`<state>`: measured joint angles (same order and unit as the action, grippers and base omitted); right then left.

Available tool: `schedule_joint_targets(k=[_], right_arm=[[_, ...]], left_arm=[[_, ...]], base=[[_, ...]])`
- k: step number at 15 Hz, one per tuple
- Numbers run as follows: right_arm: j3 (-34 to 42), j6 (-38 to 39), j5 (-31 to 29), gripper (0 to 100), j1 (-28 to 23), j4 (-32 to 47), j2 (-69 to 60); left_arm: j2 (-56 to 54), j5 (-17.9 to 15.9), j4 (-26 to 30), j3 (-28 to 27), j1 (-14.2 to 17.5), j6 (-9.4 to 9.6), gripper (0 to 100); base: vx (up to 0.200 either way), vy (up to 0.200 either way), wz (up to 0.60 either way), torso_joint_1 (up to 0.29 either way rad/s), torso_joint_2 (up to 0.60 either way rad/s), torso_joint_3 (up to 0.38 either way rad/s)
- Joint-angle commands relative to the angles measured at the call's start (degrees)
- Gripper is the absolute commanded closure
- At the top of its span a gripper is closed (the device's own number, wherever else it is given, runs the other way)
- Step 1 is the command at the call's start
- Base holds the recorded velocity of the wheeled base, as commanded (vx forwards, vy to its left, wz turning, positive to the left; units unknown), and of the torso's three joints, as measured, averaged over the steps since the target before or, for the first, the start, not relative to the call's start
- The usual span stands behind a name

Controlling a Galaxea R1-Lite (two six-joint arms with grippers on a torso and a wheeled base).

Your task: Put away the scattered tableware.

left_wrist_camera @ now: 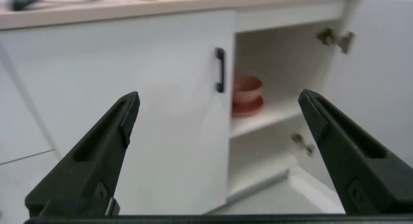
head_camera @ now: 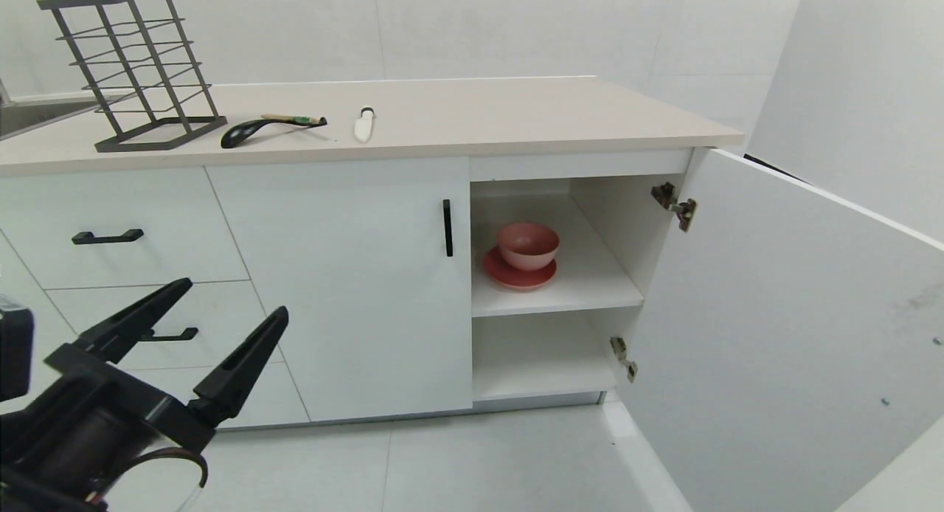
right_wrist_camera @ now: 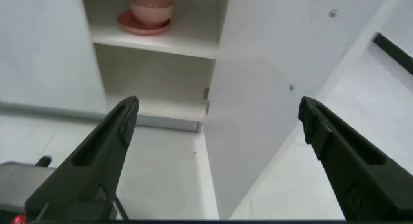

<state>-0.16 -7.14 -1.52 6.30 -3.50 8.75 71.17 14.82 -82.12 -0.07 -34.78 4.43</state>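
A pink bowl (head_camera: 528,245) rests on a red plate (head_camera: 519,276) on the upper shelf of the open cabinet; the bowl (left_wrist_camera: 248,88) and plate (left_wrist_camera: 248,106) also appear in the left wrist view, and the bowl (right_wrist_camera: 151,8) and plate (right_wrist_camera: 143,24) in the right wrist view. On the countertop lie a black spoon (head_camera: 254,128), a wooden-handled utensil (head_camera: 293,119) and a white knife (head_camera: 364,123). My left gripper (head_camera: 234,310) hangs open and empty low at the left, in front of the drawers. My right gripper (right_wrist_camera: 219,111) is open and empty, facing the cabinet's lower part and its door.
The right cabinet door (head_camera: 782,313) is swung wide open toward me. The left door (head_camera: 346,283) with a black handle is closed. A black wire rack (head_camera: 136,62) stands on the counter's left, beside a sink (head_camera: 37,113). Drawers (head_camera: 110,235) are at the left.
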Motion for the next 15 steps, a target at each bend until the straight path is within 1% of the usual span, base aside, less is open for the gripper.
schedule_joint_targets(k=[1, 2, 3, 4, 5, 6, 7, 8, 9, 10, 11, 12, 13, 14, 15], right_arm=[[-0.02, 2.13, -0.15, 0, -0.33, 0.25, -2.25], [-0.02, 5.03, -0.15, 0, -0.33, 0.33, -2.25], [-0.02, 6.97, -0.06, 0, -0.24, 3.67, -2.25], [-0.37, 7.58, -0.06, 0, -0.33, 5.34, -2.16], [-0.02, 7.67, -0.06, 0, -0.33, 3.76, -2.25], [-0.02, 7.76, -0.06, 0, -0.33, 3.94, -2.25], [-0.02, 7.76, -0.06, 0, -0.33, 3.94, -2.25], [-0.02, 7.41, -0.06, 0, -0.24, 3.94, -2.25], [-0.02, 7.58, -0.06, 0, -0.24, 3.94, -2.25], [-0.02, 7.58, -0.06, 0, -0.24, 3.94, -2.25], [-0.02, 7.58, -0.06, 0, -0.24, 3.85, -2.25], [-0.02, 7.5, -0.06, 0, -0.24, 3.85, -2.25], [-0.02, 7.5, -0.06, 0, -0.24, 3.85, -2.25], [-0.02, 7.5, -0.06, 0, -0.33, 3.94, -2.25], [-0.02, 7.5, -0.06, 0, -0.24, 3.94, -2.25]], left_arm=[[-7.36, 4.25, 3.37, 0.07, 2.52, 0.15, 0], [-13.6, 6.89, 8.46, 0.07, 4.19, 0.15, 0], [-20.02, 7.85, 13.91, 0.07, 5.95, 0.23, 0], [-26.43, 8.03, 19.8, 0.07, 7.97, 0.41, 0], [-34.87, 8.2, 27.54, -0.01, 11.84, 0.41, 0], [-43.75, 7.94, 36.32, -0.01, 16.59, 0.32, 0], [-51.66, 7.59, 44.15, -0.1, 19.31, 0.32, 0], [-62.64, 7.15, 55.84, -0.98, 20.63, 0.41, 0], [-66.69, 7.85, 62.08, -1.77, 20.98, 0.58, 0], [-65.37, 8.82, 61.2, -1.6, 21.07, 0.06, 0], [-65.46, 8.82, 61.11, -1.68, 21.16, 0.15, 0], [-65.19, 8.29, 61.37, -3.27, 25.2, 0.76, 0], [-64.93, 7.68, 62.34, -3.53, 28.54, 0.76, 0], [-65.63, 6.97, 63.66, -2.48, 30.03, 0.94, 0], [-65.72, 6.97, 63.48, -0.01, 29.95, 1.11, 0]], base=[[0.0, 0.0, 0.0, 0.0, 0.0, 0.0], [0.0, 0.0, 0.0, 0.0, 0.0, 0.0], [0.0, 0.0, 0.0, 0.0, 0.0, 0.0], [0.0, 0.0, 0.0, 0.0, 0.0, 0.0], [0.0, 0.0, 0.0, 0.0, 0.0, 0.0], [0.0, 0.0, 0.0, 0.0, 0.0, 0.0], [0.0, 0.0, 0.0, 0.0, 0.0, 0.0], [0.0, 0.0, 0.0, 0.0, 0.0, 0.0], [0.0, 0.0, 0.0, 0.0, 0.0, 0.0], [0.0, 0.0, 0.0, 0.0, 0.0, 0.0], [0.0, 0.0, 0.0, 0.0, 0.0, 0.0], [0.0, 0.0, 0.0, 0.0, 0.0, 0.0], [0.0, 0.0, 0.0, 0.0, 0.0, 0.0], [0.0, 0.0, 0.0, 0.0, 0.0, 0.0], [0.0, 0.0, 0.0, 0.0, 0.0, 0.0]])
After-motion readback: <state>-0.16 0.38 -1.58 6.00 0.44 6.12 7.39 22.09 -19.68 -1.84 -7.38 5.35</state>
